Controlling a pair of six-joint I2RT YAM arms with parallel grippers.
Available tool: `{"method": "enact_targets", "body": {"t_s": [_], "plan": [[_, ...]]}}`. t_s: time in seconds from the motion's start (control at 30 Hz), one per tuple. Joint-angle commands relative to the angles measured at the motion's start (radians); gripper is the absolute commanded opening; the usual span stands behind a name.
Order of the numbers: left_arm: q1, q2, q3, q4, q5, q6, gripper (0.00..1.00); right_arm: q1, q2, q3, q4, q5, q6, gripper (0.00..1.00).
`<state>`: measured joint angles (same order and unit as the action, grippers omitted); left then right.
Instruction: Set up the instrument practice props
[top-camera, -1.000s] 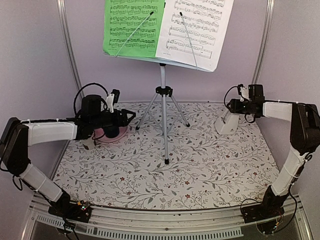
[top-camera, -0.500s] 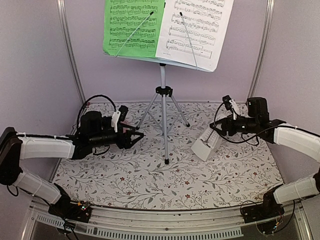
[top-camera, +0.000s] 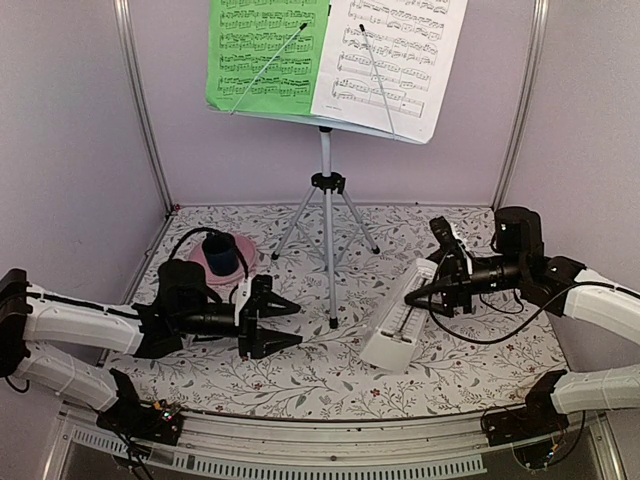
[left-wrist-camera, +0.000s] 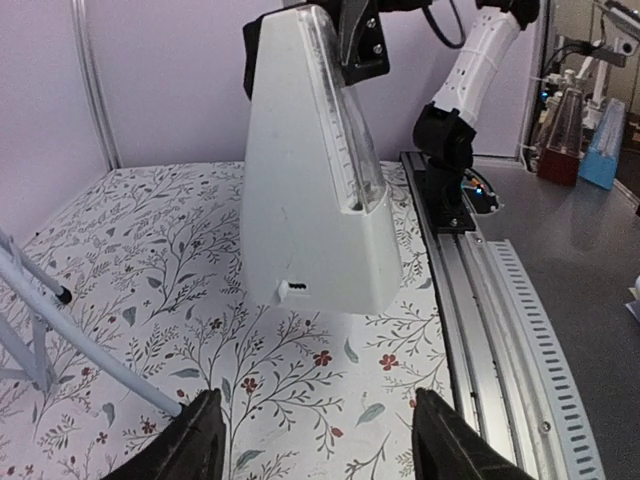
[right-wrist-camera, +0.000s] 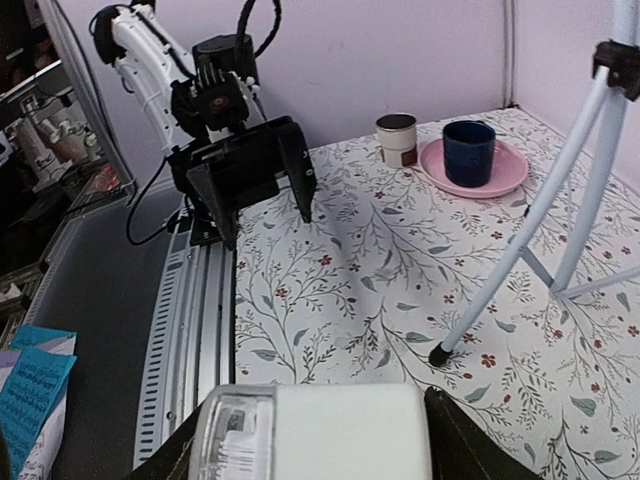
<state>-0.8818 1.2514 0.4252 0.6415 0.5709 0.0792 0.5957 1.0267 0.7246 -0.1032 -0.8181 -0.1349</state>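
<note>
The pale grey music stand (top-camera: 326, 215) stands at the back centre. A green sheet (top-camera: 268, 50) and a white sheet (top-camera: 390, 55) rest on its desk. My right gripper (top-camera: 425, 290) is shut on the narrow top of the white pyramid metronome (top-camera: 397, 328). It holds the metronome tilted, with the base low over the cloth, right of the stand's front leg. In the right wrist view my gripper (right-wrist-camera: 320, 440) has the metronome (right-wrist-camera: 335, 430) between its fingers. My left gripper (top-camera: 278, 325) is open and empty, pointing at the metronome (left-wrist-camera: 315, 200) from the left. In the left wrist view that gripper (left-wrist-camera: 318, 440) shows bare cloth between its fingers.
A dark blue cup (top-camera: 221, 252) stands on a pink plate (top-camera: 243, 262) at the back left, behind my left arm. A small white cup (right-wrist-camera: 397, 138) stands beside them. The stand's legs (right-wrist-camera: 540, 220) spread over the flowered cloth. A metal rail (left-wrist-camera: 490, 330) runs along the near edge.
My right arm has carried the metronome from the back right corner forward and left, tilting it. My left gripper has left the cup and plate, moved forward and right, and closed a little.
</note>
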Motion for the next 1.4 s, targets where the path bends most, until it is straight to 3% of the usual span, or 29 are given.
{"method": "enact_targets", "body": {"t_s": [0.0,0.23,0.27,0.53,0.6,0.7,0.77,1.0,1.1,1.37], "plan": [[-0.075,-0.043,-0.012,-0.025,-0.062,0.173,0.62,0.087,-0.031,0.075,0.022,-0.116,-0.098,0.22],[-0.232,-0.056,0.017,-0.1,-0.235,0.321,0.53,0.208,0.004,0.169,-0.055,-0.074,-0.169,0.2],[-0.247,-0.046,0.025,-0.107,-0.251,0.332,0.52,0.215,0.009,0.179,-0.059,-0.075,-0.176,0.16],[-0.335,0.02,0.089,-0.127,-0.366,0.408,0.46,0.258,0.035,0.222,-0.065,-0.066,-0.182,0.12],[-0.335,0.04,0.103,-0.123,-0.358,0.378,0.54,0.26,0.033,0.225,-0.058,-0.05,-0.183,0.11],[-0.346,0.069,0.097,-0.08,-0.352,0.326,0.77,0.261,0.027,0.216,-0.037,-0.025,-0.176,0.07],[-0.353,0.085,0.09,-0.058,-0.34,0.3,0.85,0.262,0.023,0.213,-0.024,-0.013,-0.17,0.06],[-0.357,0.126,0.073,0.044,-0.357,0.202,0.89,0.264,-0.005,0.209,0.006,0.024,-0.167,0.03],[-0.358,0.158,0.078,0.096,-0.364,0.151,0.99,0.266,-0.008,0.209,0.009,0.017,-0.167,0.02],[-0.357,0.208,0.099,0.108,-0.4,0.092,0.99,0.268,-0.018,0.208,0.022,0.023,-0.161,0.01]]}}
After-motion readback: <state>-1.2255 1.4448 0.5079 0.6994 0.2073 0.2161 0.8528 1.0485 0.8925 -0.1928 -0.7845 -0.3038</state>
